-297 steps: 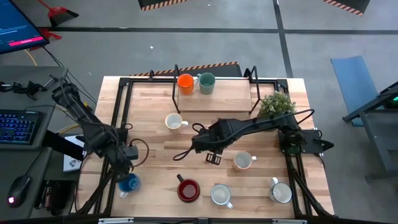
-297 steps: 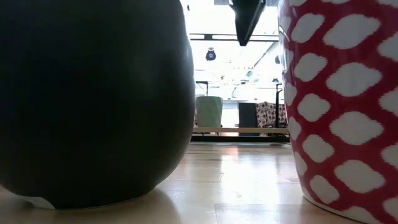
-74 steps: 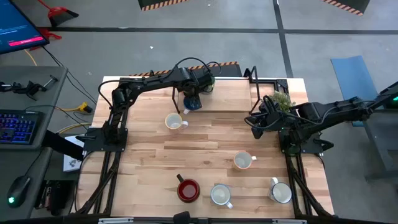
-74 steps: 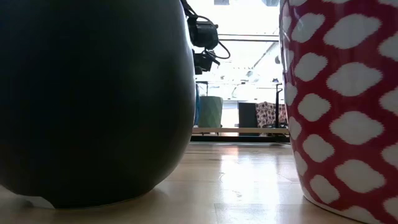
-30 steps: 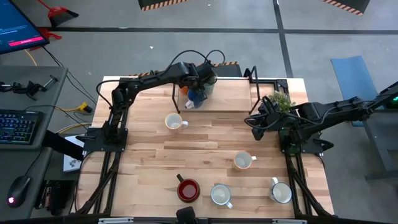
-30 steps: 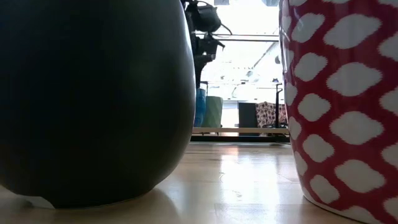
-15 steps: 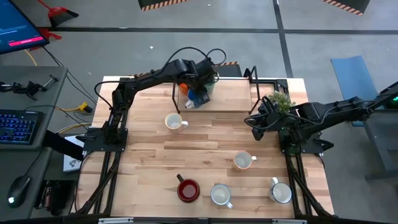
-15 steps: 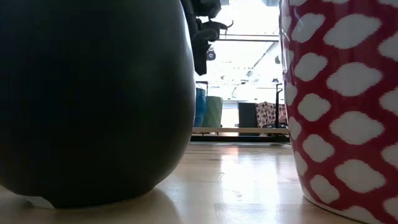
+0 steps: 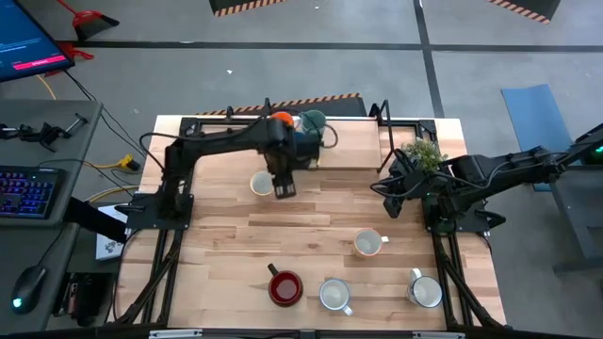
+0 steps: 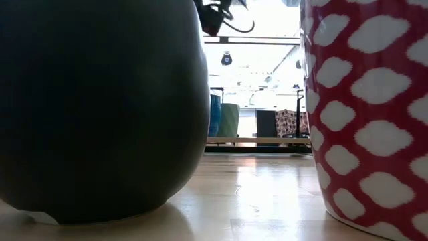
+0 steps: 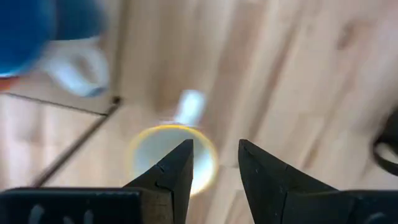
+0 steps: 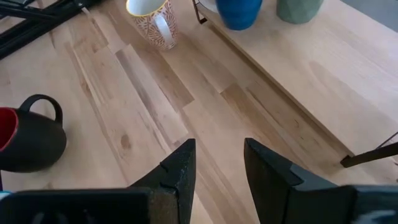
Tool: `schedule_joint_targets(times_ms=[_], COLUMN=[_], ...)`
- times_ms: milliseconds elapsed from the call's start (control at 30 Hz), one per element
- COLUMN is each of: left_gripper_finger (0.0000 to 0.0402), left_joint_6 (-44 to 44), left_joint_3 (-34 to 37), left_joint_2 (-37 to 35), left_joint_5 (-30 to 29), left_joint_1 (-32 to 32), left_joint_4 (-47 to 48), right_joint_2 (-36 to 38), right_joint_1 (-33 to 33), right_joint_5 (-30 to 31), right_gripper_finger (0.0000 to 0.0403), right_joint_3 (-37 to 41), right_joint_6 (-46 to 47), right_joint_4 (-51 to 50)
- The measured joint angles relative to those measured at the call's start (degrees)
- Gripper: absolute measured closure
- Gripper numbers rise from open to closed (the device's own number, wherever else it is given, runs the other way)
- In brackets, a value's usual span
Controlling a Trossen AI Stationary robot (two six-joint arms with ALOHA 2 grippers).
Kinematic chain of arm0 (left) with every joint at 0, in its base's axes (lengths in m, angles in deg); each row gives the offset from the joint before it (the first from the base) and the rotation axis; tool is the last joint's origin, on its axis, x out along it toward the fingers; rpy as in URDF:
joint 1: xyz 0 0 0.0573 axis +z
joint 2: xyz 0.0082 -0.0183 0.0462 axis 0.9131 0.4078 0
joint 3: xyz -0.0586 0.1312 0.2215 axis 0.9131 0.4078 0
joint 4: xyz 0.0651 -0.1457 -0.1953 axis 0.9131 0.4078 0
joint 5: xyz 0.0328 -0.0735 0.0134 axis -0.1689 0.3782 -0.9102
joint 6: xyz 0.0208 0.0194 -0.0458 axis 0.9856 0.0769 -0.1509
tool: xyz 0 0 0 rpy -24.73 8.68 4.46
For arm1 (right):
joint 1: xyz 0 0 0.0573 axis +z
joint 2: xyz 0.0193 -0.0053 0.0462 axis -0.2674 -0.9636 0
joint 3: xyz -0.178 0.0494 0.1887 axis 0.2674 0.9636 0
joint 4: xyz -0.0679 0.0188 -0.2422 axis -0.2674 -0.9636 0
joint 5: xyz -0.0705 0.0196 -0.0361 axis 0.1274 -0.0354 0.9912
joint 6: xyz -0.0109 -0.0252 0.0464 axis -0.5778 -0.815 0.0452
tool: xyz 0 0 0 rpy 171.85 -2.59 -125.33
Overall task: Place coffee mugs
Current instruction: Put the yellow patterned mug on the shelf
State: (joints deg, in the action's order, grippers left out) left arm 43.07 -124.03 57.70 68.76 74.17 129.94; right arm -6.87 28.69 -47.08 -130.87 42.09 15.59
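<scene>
The blue mug (image 9: 305,148) stands on the raised wooden shelf (image 9: 353,143) at the table's far side, beside the orange mug (image 9: 280,119) and the teal-green mug (image 9: 314,121). My left gripper (image 9: 283,186) is open and empty, just off the shelf's near edge and above a cream mug (image 9: 262,184) that stands on the table. The left wrist view shows that mug (image 11: 163,155) under the open fingers (image 11: 216,158) and the blue mug (image 11: 25,28) farther off. My right gripper (image 9: 388,193) is open and empty (image 12: 219,163) at the table's right.
A cream mug (image 9: 368,244), a dark red mug (image 9: 285,287), a white mug (image 9: 334,295) and a grey mug (image 9: 424,290) stand on the near half. A potted plant (image 9: 419,155) stands at the far right. In the low view, two mugs (image 10: 100,107) (image 10: 368,107) fill the foreground.
My left gripper has come away from the blue mug on the shelf and gone toward the table's near edge, ending above the cream mug. The blue mug stays upright on the shelf. My right arm has moved from the table's middle to its right.
</scene>
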Motion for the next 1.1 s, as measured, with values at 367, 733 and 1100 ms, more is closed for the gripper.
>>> schedule_joint_targets(times_ms=[367, 733, 1100], left_gripper_finger=[0.0284, 0.0284, 0.0284], left_joint_6=[-5.8, -20.5, -20.8], left_joint_3=[29.6, 58.7, 71.8], left_joint_2=[-22.1, -44.1, -49.4], left_joint_5=[-2.5, -5.5, -5.5], left_joint_1=[-8.5, -13.8, -17.0], left_joint_4=[-0.7, -19.6, -32.9], right_joint_2=[-1.6, -4.5, -10.2], right_joint_1=[0.0, 0.0, 0.0], right_joint_5=[1.2, 1.2, -18.4], right_gripper_finger=[0.0288, 0.0288, 0.0288], right_joint_3=[-0.1, -0.1, -0.1], right_joint_6=[-0.1, -0.6, 0.5], right_joint_4=[0.0, 0.0, -2.0])
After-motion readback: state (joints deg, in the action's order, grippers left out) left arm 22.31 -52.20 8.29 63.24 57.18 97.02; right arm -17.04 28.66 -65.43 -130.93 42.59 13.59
